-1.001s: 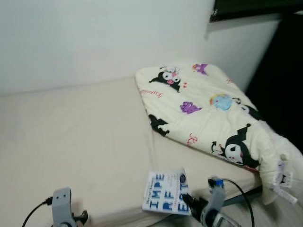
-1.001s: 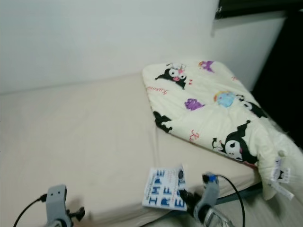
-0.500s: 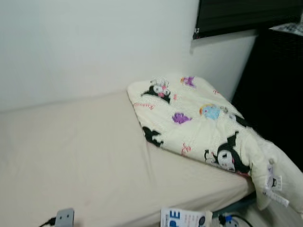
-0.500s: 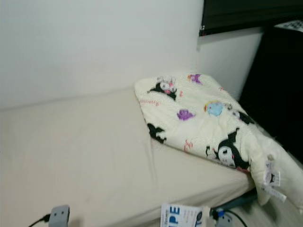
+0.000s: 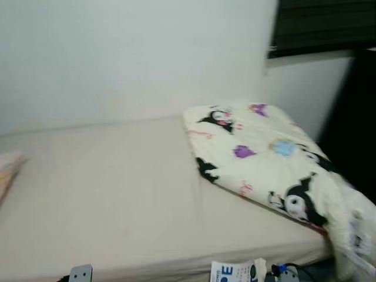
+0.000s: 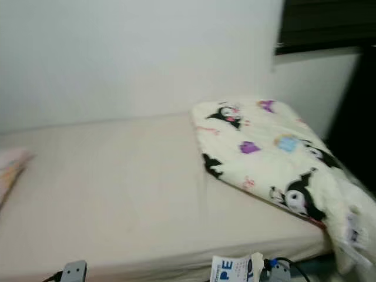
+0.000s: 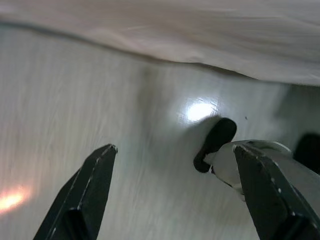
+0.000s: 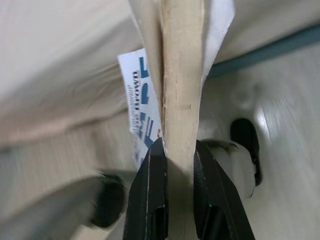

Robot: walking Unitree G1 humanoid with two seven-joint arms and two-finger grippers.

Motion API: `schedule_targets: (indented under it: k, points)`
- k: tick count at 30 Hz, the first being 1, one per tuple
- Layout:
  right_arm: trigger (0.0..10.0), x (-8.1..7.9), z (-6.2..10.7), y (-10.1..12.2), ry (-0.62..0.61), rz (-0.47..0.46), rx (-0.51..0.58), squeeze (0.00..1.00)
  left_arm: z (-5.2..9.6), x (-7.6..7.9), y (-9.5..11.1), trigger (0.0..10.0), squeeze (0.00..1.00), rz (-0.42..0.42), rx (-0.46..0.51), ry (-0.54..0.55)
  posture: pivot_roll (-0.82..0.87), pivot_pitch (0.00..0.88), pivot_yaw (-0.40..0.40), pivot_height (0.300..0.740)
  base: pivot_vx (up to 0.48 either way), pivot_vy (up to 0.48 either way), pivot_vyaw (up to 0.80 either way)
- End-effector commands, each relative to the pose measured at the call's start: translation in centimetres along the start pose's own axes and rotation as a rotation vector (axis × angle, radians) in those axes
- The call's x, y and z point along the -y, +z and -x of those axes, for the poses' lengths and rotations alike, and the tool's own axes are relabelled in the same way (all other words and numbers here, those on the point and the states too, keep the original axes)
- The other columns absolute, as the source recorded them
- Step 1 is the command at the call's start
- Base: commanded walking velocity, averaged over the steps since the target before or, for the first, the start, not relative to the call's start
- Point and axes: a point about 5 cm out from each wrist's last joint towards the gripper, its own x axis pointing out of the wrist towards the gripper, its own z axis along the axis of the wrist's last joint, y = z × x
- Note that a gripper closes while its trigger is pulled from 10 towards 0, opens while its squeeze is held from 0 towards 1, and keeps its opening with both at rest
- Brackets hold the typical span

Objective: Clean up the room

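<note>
White-covered book (image 8: 180, 75), blue lettering, pinched at its page edge by right gripper (image 8: 175, 165); left gripper (image 7: 175, 195) spread, empty; carry level, grip firm, avoid bed (image 5: 117, 194).

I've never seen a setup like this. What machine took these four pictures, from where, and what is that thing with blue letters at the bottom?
A walking humanoid robot with two arms took them. The two wide pictures come from the twin cameras on its head, looking down at a bed against a white wall. A cartoon-print blanket lies folded at the bed's right end, and a pink pillow peeks in at the left.

The two close pictures come from cameras on its wrists. The right gripper has its two black fingers clamped on a book. That is the thing with blue letters. The left gripper is open, holds nothing and hangs over the pale floor.
</note>
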Motion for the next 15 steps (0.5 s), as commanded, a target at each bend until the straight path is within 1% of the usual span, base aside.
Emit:
schedule_targets:
  k: [1, 8, 9, 10, 11, 15]
  points:
    - [10.0, -1.1, -0.5, 1.1, 0.046, 0.017, 0.035, 0.0, 0.0, -0.2, -0.1, 10.0, 0.0, -0.026, -0.004, -0.004, -0.06, 0.019, 0.019, 0.74, 0.0, 0.0, 0.7]
    - [10.0, -1.7, -0.8, 2.4, 0.078, 0.05, 0.065, 0.0, 0.0, 0.1, 0.2, 10.0, 0.0, -0.03, 0.006, -0.021, -0.05, 0.01, 0.015, 0.74, 0.0, 0.0, 0.7]
    - [10.0, -2.4, -1.0, 3.4, 0.113, 0.07, 0.097, 0.0, 0.0, 0.2, 0.3, 10.0, 0.0, -0.032, 0.007, -0.023, -0.05, 0.005, 0.015, 0.74, 0.0, 0.0, 0.7]
    - [10.0, -2.4, -1.0, 3.4, 0.113, 0.07, 0.097, 0.0, 0.0, 0.2, 0.3, 10.0, 0.0, -0.032, 0.007, -0.023, -0.05, 0.005, 0.015, 0.74, 0.0, 0.0, 0.7]
    - [10.0, -3.0, -1.2, 4.4, 0.151, 0.082, 0.134, 0.0, 0.0, 0.2, 0.3, 10.0, 0.0, -0.035, 0.005, -0.024, -0.06, 0.003, 0.016, 0.74, 0.0, 0.0, 0.71]
    - [10.0, -3.4, -1.3, 4.9, 0.173, 0.087, 0.154, 0.0, 0.0, 0.2, 0.3, 10.0, 0.0, -0.037, 0.004, -0.024, -0.06, 0.001, 0.017, 0.74, 0.0, 0.0, 0.71]
